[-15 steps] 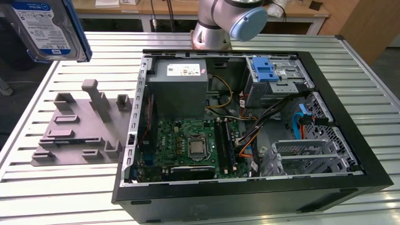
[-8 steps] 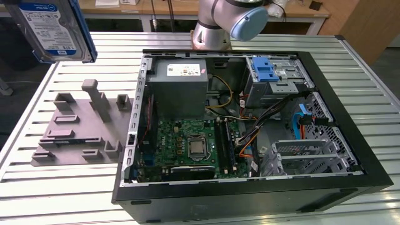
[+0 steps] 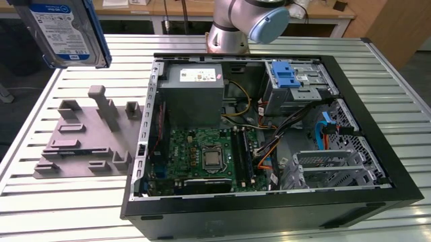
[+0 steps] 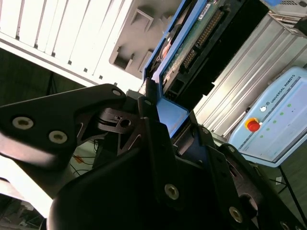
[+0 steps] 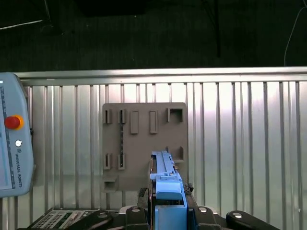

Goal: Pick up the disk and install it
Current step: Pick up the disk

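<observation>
One half of the job looks done from where we sit: the disk (image 3: 64, 33) is off the desk (image 3: 67, 206) and hanging high at the exterior view's left. Its label faces us, its blue carrier frames it, and it is well apart from the open computer case (image 3: 269, 212). Over to the second wrist view, and we've got the gripper (image 4: 172, 120) with its black jaws pinched on the carrier's blue end. The disk's green circuit-board side is turned to that camera, so we call that a firm hold on the disk. In the first wrist view we see the disk edge-on, poised above the grey fixture plate (image 5: 144, 139) with its slots and posts, lifted out of it rather than seated in it. The teach pendant (image 5: 12, 143) is also in shot, apart from the plate. Now the other half: the install is not yet done. Inside the case, the drive cage (image 3: 306, 91), which we take for the disk's home, sits toward the exterior view's right. It has a small blue latch (image 3: 288, 74) on top, it stands across the case from the grey power supply (image 3: 192, 96), and the disk is well apart from it. So by our reckoning the pickup is complete and the seating in the case is outstanding.
</observation>
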`<action>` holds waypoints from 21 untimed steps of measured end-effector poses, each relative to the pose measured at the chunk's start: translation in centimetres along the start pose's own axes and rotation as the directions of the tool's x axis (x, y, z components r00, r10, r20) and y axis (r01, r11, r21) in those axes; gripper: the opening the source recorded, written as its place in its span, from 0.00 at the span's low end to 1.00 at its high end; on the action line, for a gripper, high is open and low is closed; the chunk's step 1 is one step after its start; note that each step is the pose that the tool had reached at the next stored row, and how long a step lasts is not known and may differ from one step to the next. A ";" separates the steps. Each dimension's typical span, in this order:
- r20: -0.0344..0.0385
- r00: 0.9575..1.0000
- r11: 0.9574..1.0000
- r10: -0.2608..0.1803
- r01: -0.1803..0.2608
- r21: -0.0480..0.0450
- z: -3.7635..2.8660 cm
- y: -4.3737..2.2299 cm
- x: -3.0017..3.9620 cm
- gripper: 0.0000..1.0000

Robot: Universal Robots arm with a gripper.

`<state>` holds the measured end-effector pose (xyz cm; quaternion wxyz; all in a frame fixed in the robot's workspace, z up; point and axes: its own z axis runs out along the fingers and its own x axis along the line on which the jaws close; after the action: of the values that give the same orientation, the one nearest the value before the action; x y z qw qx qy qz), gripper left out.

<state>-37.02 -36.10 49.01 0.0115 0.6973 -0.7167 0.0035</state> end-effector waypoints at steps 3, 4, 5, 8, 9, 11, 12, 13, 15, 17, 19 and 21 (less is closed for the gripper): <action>0.000 1.000 1.000 0.000 0.000 0.000 0.00 -0.44 0.20 0.36; 0.000 1.000 1.000 0.000 0.000 0.000 0.00 -0.53 0.33 0.36; 0.000 1.000 1.000 0.000 0.000 0.000 0.00 -0.62 0.48 0.36; 0.000 1.000 1.000 0.000 0.000 0.000 0.01 -0.88 1.05 0.36; 0.000 1.000 1.000 0.000 0.000 0.000 0.01 -0.95 1.24 0.36; 0.000 1.000 1.000 0.000 0.000 0.000 0.02 -1.10 1.61 0.36; 0.000 1.000 1.000 0.000 0.000 0.000 0.02 -1.17 1.79 0.36; 0.000 1.000 1.000 0.000 0.000 0.000 0.03 -1.26 1.97 0.36; 0.000 1.000 1.000 0.000 0.000 0.000 0.03 -1.45 2.29 0.36; 0.000 1.000 1.000 0.000 0.000 0.000 0.04 -1.66 2.63 0.36; 0.000 1.000 1.000 0.000 0.000 0.000 0.04 -1.85 2.95 0.36; 0.000 1.000 1.000 0.000 0.000 0.000 0.05 -2.05 3.25 0.36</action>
<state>-35.06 -39.41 49.01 0.0116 0.6973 -0.7167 0.0035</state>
